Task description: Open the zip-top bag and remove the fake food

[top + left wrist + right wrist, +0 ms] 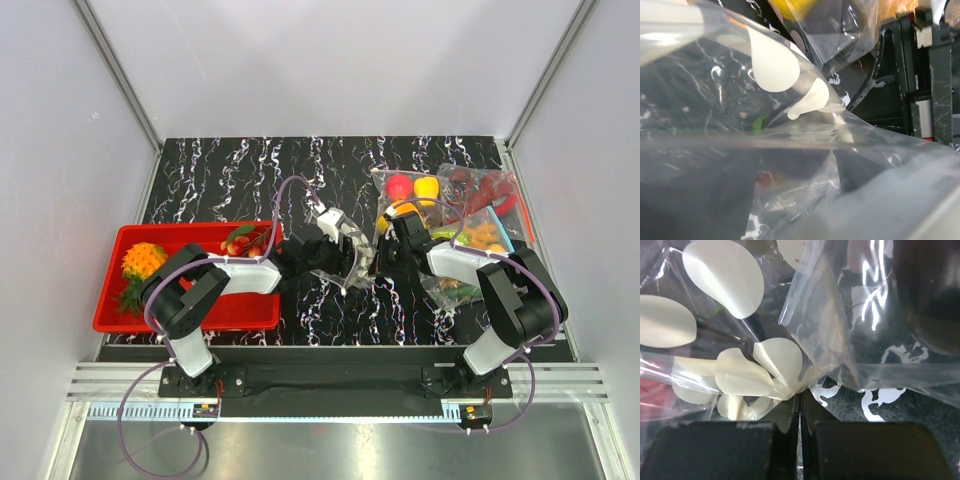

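Clear crinkly zip-top bag with white round dots (345,270) sits mid-table, between the two grippers, on the black marble-look tabletop with white veins (230,170).

Right gripper (386,258) is at the bag's right side. The right wrist view shows its black fingers pressed together (800,412) with a pinch of the dotted film (740,375) caught at the tips, so it is closed on the bag.

Left gripper (345,243) is at the bag's upper left. In the left wrist view the film (790,70) is draped right across the lens. The jaws show only as dark shapes behind the film at the lower left and lower right, standing apart with loose film over the gap. No solid item is seen clamped.

Inside the bag there are small green and red specks behind the plastic, too blurred to name.

Fake food outside the bag:
- The orange bumpy plastic fruit with green leaves (143,262) lies at the left end of the red rectangular plastic tray (240,312).
- The bunch of red-yellow cherries on stems (243,240) lies at the tray's far right corner, near the left arm.

The tray is left of the bag, well apart from it.

Right of the bag is a pile of other clear bags:
- one with red and yellow balls (412,187)
- one with red peppers (485,185)
- one with a blue strip and orange pieces (485,237), partly under the right arm
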Robot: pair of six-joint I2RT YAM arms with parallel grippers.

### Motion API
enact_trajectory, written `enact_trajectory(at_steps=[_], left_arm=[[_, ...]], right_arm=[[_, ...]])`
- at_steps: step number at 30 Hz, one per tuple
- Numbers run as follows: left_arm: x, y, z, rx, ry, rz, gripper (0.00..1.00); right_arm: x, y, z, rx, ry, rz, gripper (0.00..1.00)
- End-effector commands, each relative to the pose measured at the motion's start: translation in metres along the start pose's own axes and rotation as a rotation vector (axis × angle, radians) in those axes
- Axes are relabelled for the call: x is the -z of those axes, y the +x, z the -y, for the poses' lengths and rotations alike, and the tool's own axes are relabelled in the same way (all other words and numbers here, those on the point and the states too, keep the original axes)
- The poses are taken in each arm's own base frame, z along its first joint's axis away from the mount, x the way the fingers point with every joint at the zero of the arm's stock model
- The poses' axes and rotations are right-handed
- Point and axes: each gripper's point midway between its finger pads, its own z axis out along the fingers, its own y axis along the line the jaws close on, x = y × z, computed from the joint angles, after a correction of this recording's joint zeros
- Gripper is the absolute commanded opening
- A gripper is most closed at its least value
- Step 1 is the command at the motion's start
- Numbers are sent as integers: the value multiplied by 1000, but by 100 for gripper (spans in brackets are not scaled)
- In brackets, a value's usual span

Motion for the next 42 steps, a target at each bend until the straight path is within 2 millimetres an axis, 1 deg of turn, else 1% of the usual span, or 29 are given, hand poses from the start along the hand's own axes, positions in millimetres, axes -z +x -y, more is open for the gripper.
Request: enact_trajectory(at_steps=[1, 5, 8, 11, 12, 15, 16, 17, 18, 19, 20, 21, 24, 28, 29, 30, 31, 32, 34, 35, 38, 42], left_arm=[[-7, 0, 6, -40, -11, -14, 67], [-12, 8, -4, -39, -59, -51, 74], [-15, 13, -4, -39, -58, -67, 72], [-15, 12, -5, -39, -64, -61, 56], [-14, 11, -5, -46, -65, -59, 45], [-7, 5, -3, -62, -67, -49, 33], [-2, -2, -1, -69, -64, -32, 29], [2, -1, -3, -73, -78, -38, 27], [8, -9, 1, -89, -73, -21, 27], [13, -6, -3, -98, -88, -33, 26], [16, -9, -1, -99, -88, -27, 26], [24, -13, 1, -106, -89, -17, 26], [39, -13, -1, -116, -105, -14, 27], [51, -11, -5, -129, -130, -25, 28], [55, -10, -10, -131, -161, -30, 28], [60, -14, -10, -133, -165, -19, 28], [63, -13, -10, -135, -167, -22, 28], [68, -20, -6, -137, -159, -2, 28], [74, -21, -4, -140, -151, 2, 28], [79, -26, 1, -147, -137, 12, 28], [87, -29, 3, -163, -136, 4, 30], [91, -29, -1, -184, -154, -12, 33]], right_arm=[[2, -17, -12, 12, -39, 41, 0], [3, -18, -13, 10, -45, 47, 0], [4, -18, -14, 11, -48, 49, 0], [4, -17, -13, 10, -44, 52, 0], [4, -17, -12, 9, -42, 51, 0], [4, -17, -10, 10, -33, 54, 0], [4, -17, -10, 10, -31, 57, 0], [4, -18, -9, 11, -26, 60, 0], [4, -19, -8, 13, -16, 64, 0], [5, -21, -7, 16, -6, 68, 0], [5, -22, -8, 16, -8, 72, 0], [5, -23, -7, 18, 0, 77, 0], [6, -26, -6, 24, 10, 83, 0], [5, -27, -6, 25, 15, 84, 0], [5, -28, -5, 25, 17, 85, 0], [4, -27, -4, 25, 22, 83, 0], [5, -27, -4, 23, 24, 84, 0], [4, -27, -2, 24, 32, 84, 0], [5, -26, -1, 26, 36, 84, 0], [5, -27, 0, 26, 40, 85, 0], [5, -27, 0, 26, 43, 88, 0], [6, -29, -1, 27, 40, 92, 0]])
